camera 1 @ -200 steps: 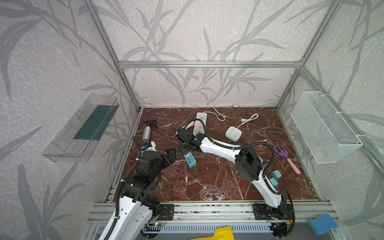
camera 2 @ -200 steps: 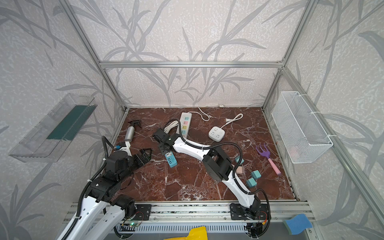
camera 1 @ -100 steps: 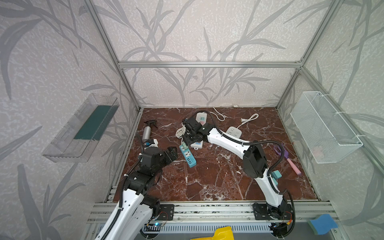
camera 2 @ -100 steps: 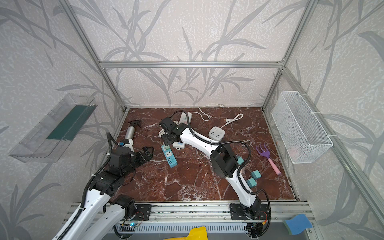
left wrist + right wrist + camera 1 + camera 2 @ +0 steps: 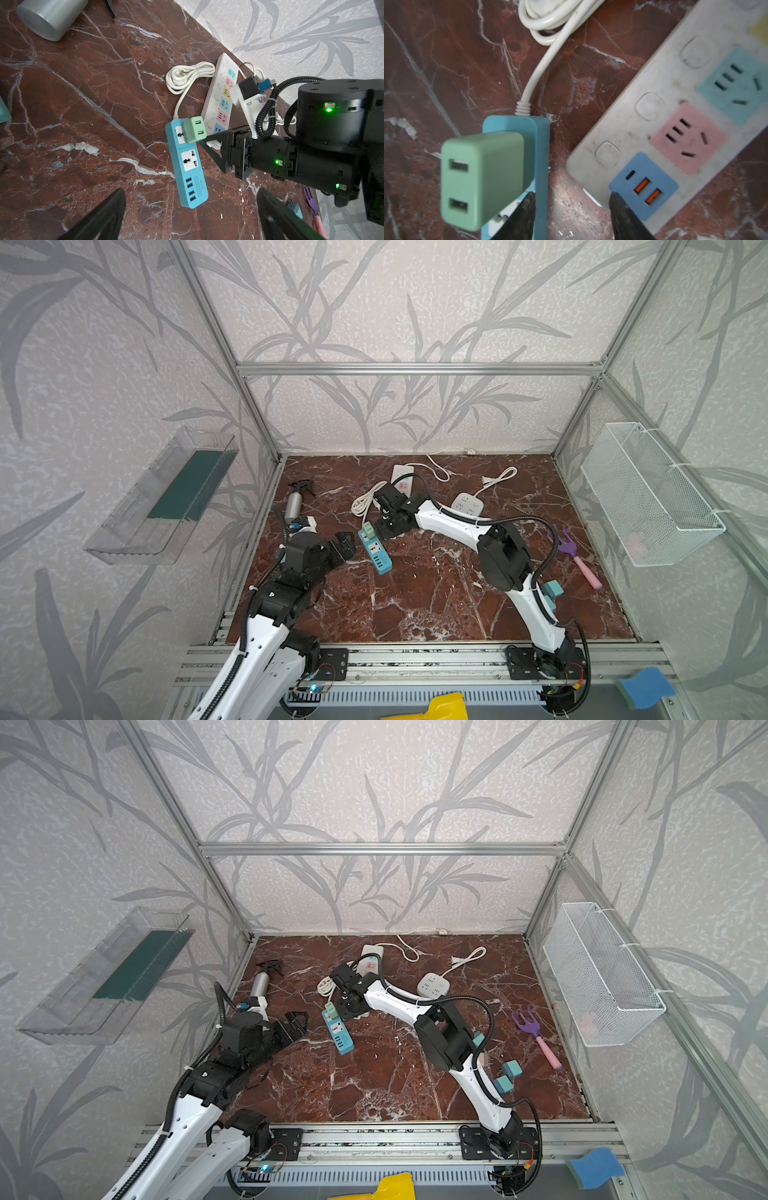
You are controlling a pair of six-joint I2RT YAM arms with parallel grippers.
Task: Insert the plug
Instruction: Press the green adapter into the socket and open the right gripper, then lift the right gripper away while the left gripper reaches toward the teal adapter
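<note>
Sitting plugged into the end socket of the blue power strip, the green plug stands outside the right fingers, just beside the nearer one and not between them. Those fingers are parted at a middling width and grip nothing. The gap between them shows bare table and a corner of the white power strip. The nearer finger crosses the blue strip's edge in the right wrist view; whether it touches I cannot tell. The other finger overlaps the white strip's blue USB panel. The left fingers are spread wide and empty, hovering off the blue strip's USB end. They are well short of the plug, which sits at the end of the strip far from them. Beyond the plug from the left fingers lies the strip's coiled white cord, and off to their side lies a grey spray bottle.
</note>
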